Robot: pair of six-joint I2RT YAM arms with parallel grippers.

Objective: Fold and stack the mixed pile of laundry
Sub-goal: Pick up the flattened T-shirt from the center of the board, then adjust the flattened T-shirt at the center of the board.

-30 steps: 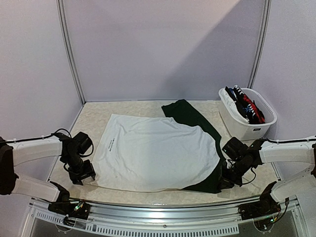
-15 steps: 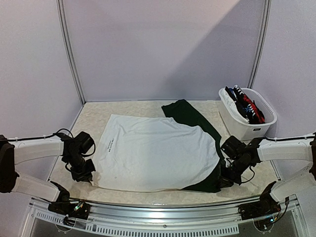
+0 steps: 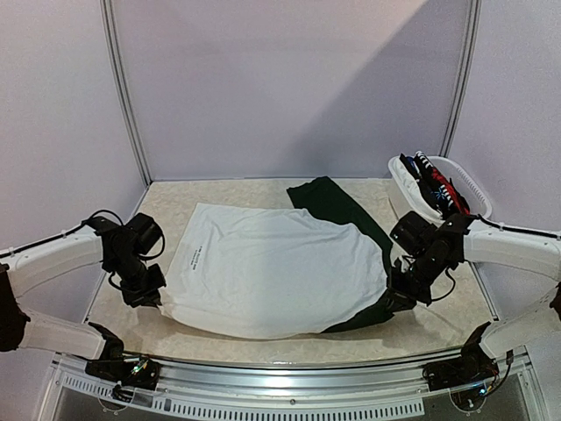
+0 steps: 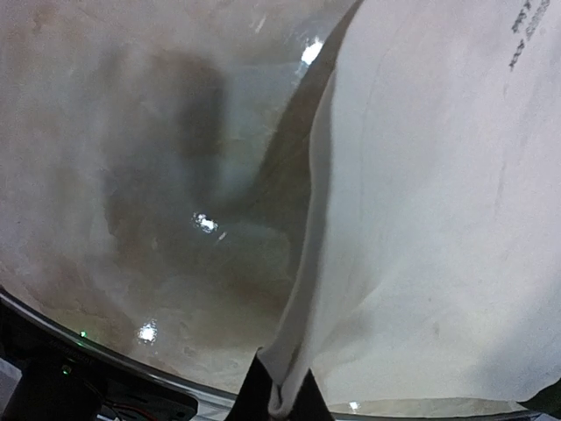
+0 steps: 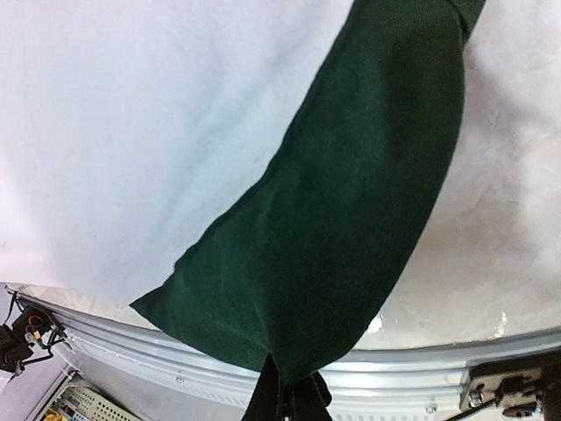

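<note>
A white T-shirt (image 3: 272,267) with a small black print lies spread over a dark green piece (image 3: 337,206) on the table. My left gripper (image 3: 151,296) is shut on the white T-shirt's near left corner (image 4: 282,386), lifted slightly off the table. At the right, my right gripper (image 3: 392,300) is shut on the dark green piece's near right corner (image 5: 294,373), also raised; the green cloth (image 5: 351,210) runs from the jaws under the white shirt's edge. More garments of the pile, red, blue and striped (image 3: 436,189), fill the tub.
The white plastic tub (image 3: 438,224) stands at the back right, close behind my right arm. The table's metal front rail (image 3: 280,373) runs along the near edge. Grey walls close off the back and sides.
The left gripper closed on the white shirt's corner and lifted it. The right gripper rose and moved back with the green corner. Both near corners have come off the table.
</note>
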